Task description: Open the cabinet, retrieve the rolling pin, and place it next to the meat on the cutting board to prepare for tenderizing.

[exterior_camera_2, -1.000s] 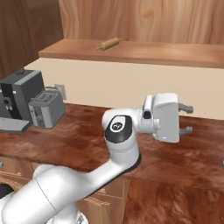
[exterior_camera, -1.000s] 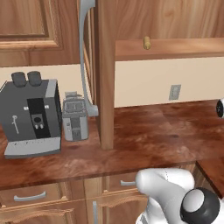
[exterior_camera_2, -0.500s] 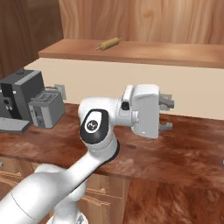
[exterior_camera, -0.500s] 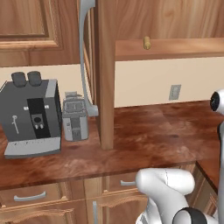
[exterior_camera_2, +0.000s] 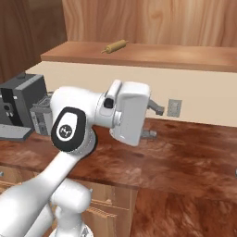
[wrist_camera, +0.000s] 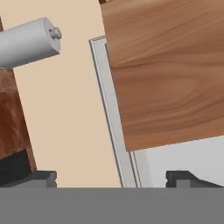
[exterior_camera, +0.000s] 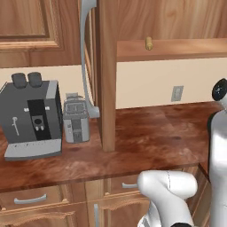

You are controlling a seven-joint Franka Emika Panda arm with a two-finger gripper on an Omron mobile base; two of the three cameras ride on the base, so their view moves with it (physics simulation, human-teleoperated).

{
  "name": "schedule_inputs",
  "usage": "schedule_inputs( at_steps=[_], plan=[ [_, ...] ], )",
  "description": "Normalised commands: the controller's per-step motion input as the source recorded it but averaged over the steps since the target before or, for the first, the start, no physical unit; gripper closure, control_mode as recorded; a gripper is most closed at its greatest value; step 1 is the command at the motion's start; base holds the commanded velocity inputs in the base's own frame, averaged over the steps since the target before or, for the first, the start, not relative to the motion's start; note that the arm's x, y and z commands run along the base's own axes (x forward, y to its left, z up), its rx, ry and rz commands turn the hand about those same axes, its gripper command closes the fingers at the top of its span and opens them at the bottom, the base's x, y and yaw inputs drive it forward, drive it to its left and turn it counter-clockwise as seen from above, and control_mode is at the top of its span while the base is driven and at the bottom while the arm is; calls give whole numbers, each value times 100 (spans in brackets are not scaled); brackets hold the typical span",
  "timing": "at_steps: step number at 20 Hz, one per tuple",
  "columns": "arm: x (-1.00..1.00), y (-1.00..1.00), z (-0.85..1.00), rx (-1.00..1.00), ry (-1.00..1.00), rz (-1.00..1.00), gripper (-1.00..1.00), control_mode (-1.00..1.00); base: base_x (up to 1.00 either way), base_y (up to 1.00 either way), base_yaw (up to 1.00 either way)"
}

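Note:
The cabinet door stands swung open, edge-on, with its curved grey handle on the left face. On the wooden inner shelf lies the rolling pin, seen end-on; from the right it shows lengthwise, rolling pin. My gripper hovers over the brown counter below the shelf, level with the wall outlet, pointing right. It is open, with nothing between its fingertips, and well below the pin. The meat and the cutting board are out of view.
A dark coffee machine and a small grey toaster stand on the counter left of the open door. A wall outlet sits under the shelf. Low drawers run under the counter edge. A grey cylinder stands upright in front of the beige wall.
The arm has swung: in the right base view the hand moved left along the counter, and in the left base view an arm link rose at the right edge. The pin stayed put.

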Motion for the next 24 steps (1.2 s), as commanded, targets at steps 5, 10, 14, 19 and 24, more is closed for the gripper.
schedule_inputs(
  at_steps=[5, 10, 14, 19, 24],
  plan=[
    [-2, 50, 19, 26, -4, 1, -100, -100, 0, 0, 0],
    [6, 39, 9, 31, -10, 0, -100, -100, 0, 0, 0],
    [4, 28, 3, 34, -15, 4, -100, -100, 0, 0, 0],
    [0, 21, 1, 37, -23, 4, -100, -100, 0, 0, 0],
    [0, 22, 0, 39, -28, 4, -100, -100, 0, 0, 0]
  ],
)
